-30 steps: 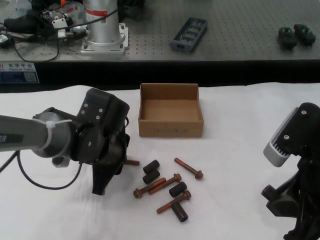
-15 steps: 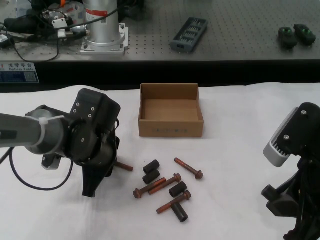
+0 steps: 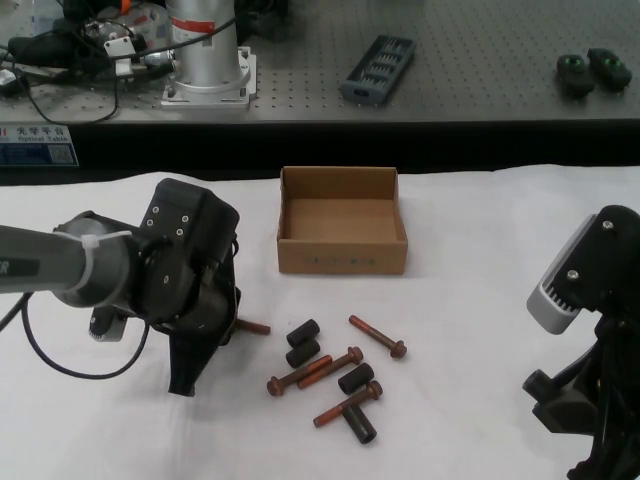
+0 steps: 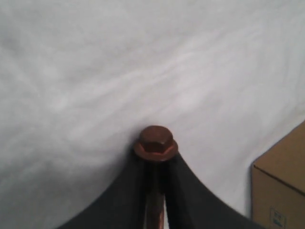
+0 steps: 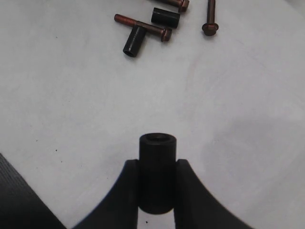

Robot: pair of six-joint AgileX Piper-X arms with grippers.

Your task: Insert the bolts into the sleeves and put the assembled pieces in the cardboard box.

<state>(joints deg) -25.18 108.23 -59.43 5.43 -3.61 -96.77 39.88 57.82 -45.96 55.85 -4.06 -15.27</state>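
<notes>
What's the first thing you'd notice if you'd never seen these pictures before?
Each arm is pinching one part: the left fingers grip a rusty-brown bolt just under its head, and the right fingers clamp a black sleeve. Between the arms, loose bolts and sleeves lie scattered on the white cloth, in front of an open cardboard box.
</notes>
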